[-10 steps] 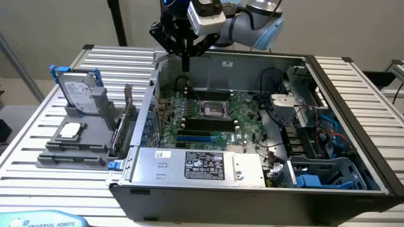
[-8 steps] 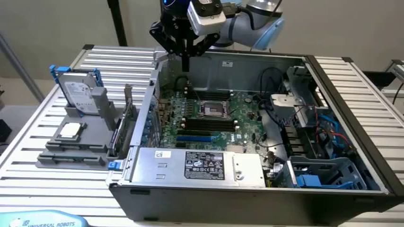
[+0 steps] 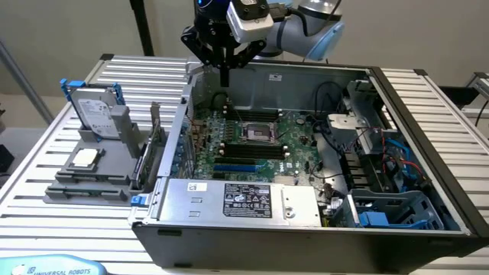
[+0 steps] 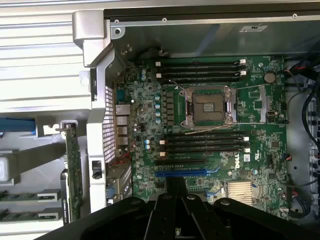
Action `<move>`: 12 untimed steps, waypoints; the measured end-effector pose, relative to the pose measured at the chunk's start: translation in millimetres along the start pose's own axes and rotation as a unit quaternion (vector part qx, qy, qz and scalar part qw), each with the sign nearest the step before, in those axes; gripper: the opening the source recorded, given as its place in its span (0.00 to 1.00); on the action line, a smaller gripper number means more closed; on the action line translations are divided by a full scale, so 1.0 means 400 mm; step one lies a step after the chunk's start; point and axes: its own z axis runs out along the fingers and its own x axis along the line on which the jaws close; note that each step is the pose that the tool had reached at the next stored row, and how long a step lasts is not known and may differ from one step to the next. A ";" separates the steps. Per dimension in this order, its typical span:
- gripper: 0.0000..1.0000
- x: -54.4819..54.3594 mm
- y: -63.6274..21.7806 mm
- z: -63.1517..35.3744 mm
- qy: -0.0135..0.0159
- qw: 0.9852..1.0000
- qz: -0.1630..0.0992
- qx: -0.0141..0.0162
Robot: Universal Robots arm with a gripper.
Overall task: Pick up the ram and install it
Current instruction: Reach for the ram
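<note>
One black gripper [image 3: 224, 80], fingers clenched, empty, above one open grey metal case [image 3: 306, 246] with one green motherboard [image 3: 298, 143]. Two thin green ram sticks [image 4: 20, 196] flat in blocky grey holder [image 3: 54, 195] beside case.

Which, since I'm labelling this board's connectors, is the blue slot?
The long slot nearest the silver power supply. The memory slots next to it and the other long slots are all black.
</note>
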 end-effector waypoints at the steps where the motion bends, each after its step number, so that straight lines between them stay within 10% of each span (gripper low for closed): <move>1: 0.11 0.000 0.000 0.000 0.000 1.000 0.000 0.000; 12: 0.11 0.004 -0.004 0.000 0.000 1.000 0.000 0.000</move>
